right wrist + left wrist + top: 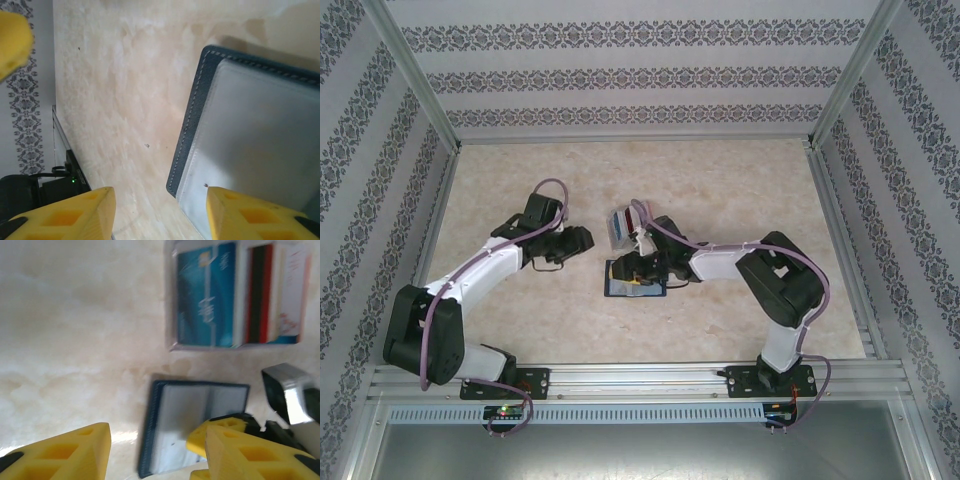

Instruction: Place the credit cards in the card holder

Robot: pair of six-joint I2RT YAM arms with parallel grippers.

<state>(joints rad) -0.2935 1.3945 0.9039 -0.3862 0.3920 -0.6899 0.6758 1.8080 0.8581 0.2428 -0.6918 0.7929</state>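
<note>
The navy card holder (650, 292) lies open on the bench (720, 180), clear sleeves up, on the near side of the pale rack (623, 230). The credit cards (205, 295) stand on edge in that rack: blue, red, dark and white. The right pincer (159, 210) hangs directly over the holder with its yellow fingers (255, 215) apart and nothing between them. One finger is above the sleeve, the other above bare bench. The left pincer (157, 450) — also parted and empty — sits near the holder's left side, pointed towards it.
</note>
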